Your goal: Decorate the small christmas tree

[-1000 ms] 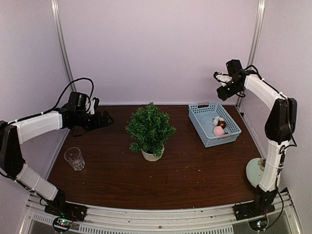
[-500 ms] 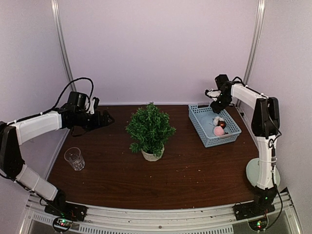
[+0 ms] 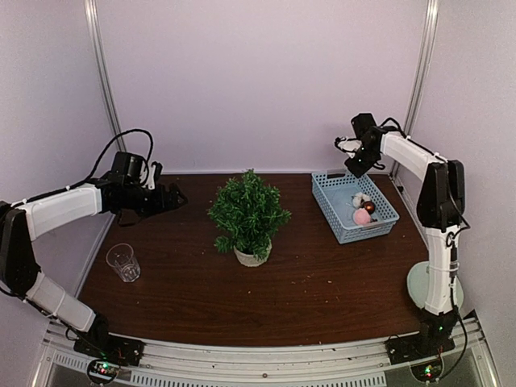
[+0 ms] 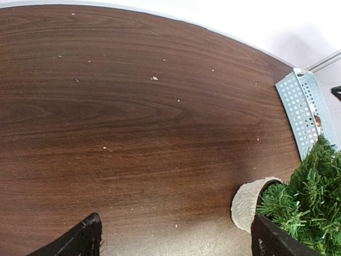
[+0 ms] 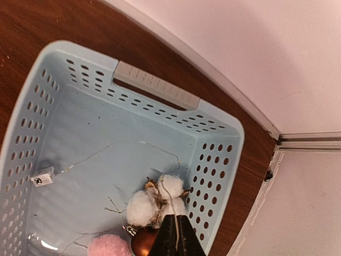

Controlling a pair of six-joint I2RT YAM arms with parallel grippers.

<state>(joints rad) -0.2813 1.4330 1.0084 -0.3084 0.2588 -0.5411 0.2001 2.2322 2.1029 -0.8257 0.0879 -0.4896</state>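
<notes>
top view: the small christmas tree (image 3: 249, 211) stands upright in its white pot (image 3: 251, 256) at the middle of the worktop (image 3: 314, 282). a blue basket (image 3: 329, 208) sits to the right of it, well apart. a clear glass (image 3: 122, 262) stands at the lower left of the frame.

the left pincer (image 3: 173, 196) hangs above the worktop to the left of the tree, apart from it. in the left wrist view the left pincer (image 4: 178, 246) is released, its fingers (image 4: 85, 240) spread wide with nothing between them. the tree (image 4: 311, 197) and pot (image 4: 248, 204) sit at the lower right of that frame, the basket (image 4: 303, 109) beyond them.

the right pincer (image 3: 351, 161) hangs above the far end of the basket. in the right wrist view the right pincer (image 5: 176, 234) is clenched, jaws pressed together. below it in the basket (image 5: 154, 85) lie a white fluffy ornament (image 5: 141, 207), a copper ball (image 5: 144, 242) and a pink pompom (image 5: 109, 246). a thin pale thread (image 5: 166, 194) runs from the fluffy ornament to the jaw tips; we cannot tell whether it is pinched. a fine wire with a small white tag (image 5: 42, 177) lies on the basket floor.
</notes>
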